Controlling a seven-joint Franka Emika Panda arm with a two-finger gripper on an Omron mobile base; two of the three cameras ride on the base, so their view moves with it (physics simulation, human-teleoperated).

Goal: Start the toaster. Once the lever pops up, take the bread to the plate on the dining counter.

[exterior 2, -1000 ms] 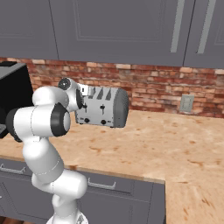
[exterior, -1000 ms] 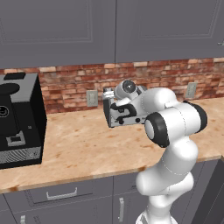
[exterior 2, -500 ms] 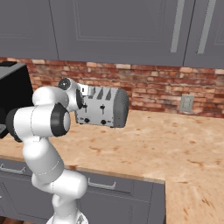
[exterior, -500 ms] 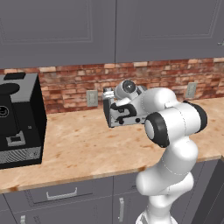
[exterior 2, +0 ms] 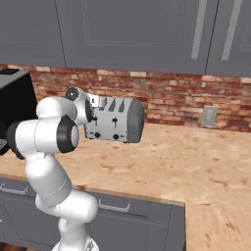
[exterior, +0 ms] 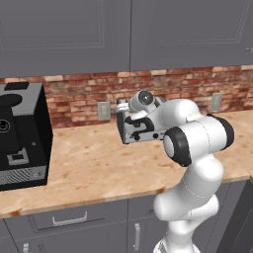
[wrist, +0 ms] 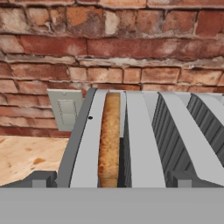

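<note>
Coffee machine (exterior: 20, 136): black, sitting at the desk's (exterior: 89, 163) left end.
Outlet (wrist: 65, 109): showing on the brick wall left of the toaster, hand view.
Bread (wrist: 109, 140): standing in the toaster's leftmost slot, tan top edge showing.
Toaster (exterior 2: 115, 120): sitting on the desk by the brick wall, slots up, black knobs facing forward.
Claw (exterior: 129, 121): hovering over the toaster's left end, fingers spread wide, pinching nothing.
</note>
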